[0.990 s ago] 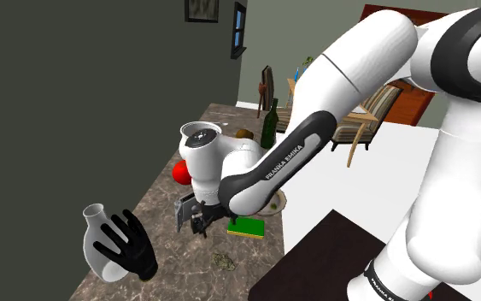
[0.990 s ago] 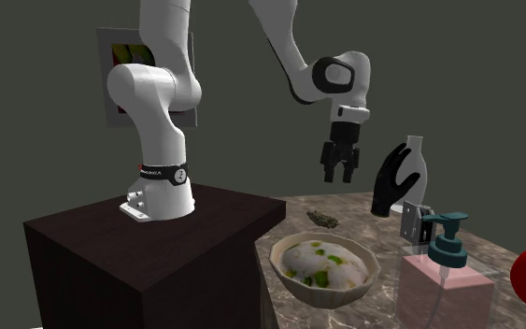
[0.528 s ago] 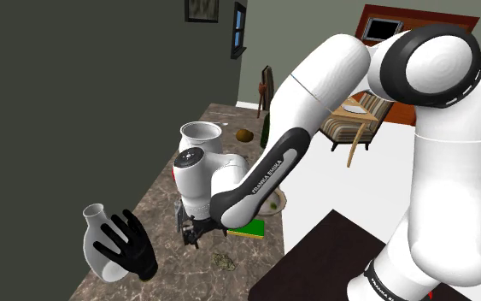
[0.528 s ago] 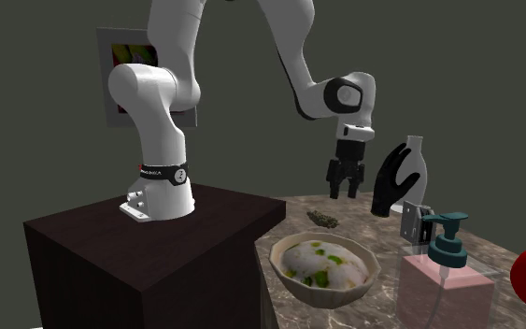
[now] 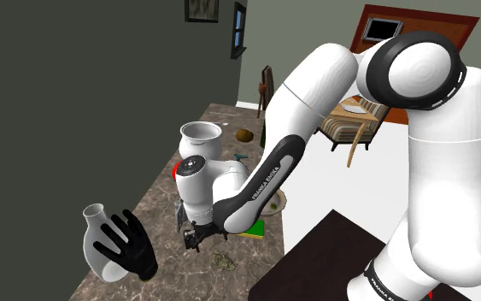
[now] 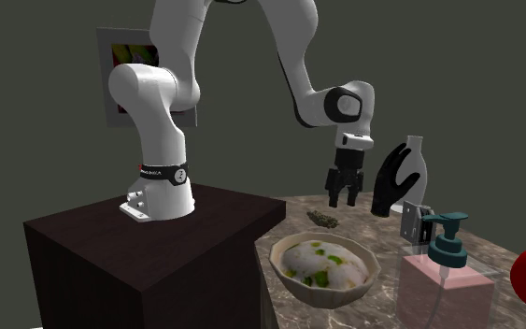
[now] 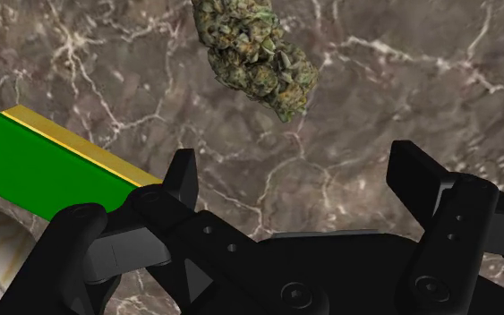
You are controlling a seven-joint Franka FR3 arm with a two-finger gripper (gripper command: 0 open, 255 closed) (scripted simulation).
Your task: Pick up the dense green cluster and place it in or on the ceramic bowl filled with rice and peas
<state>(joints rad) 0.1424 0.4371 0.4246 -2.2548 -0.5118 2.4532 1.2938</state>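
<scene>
Cluster: dense, knobbly, olive-green with brown flecks, elongated in shape. It lies flat and free on the dark veined marble counter. In the second exterior view it sits just beyond the bowl, apart from it. The bowl is pale with faceted sides, upright near the counter's edge, and filled with white rice dotted with green peas.

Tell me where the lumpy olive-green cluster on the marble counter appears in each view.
Shoulder view: the lumpy olive-green cluster lies low and centre on the brown marble counter, just right of the all-black two-finger hand.
Second exterior view: the cluster sits right of centre, below the hand, behind the beige rice bowl.
Wrist view: the cluster lies ahead of the open fingers.
Shared landmark: the hand, hovering close above the cluster.
</scene>
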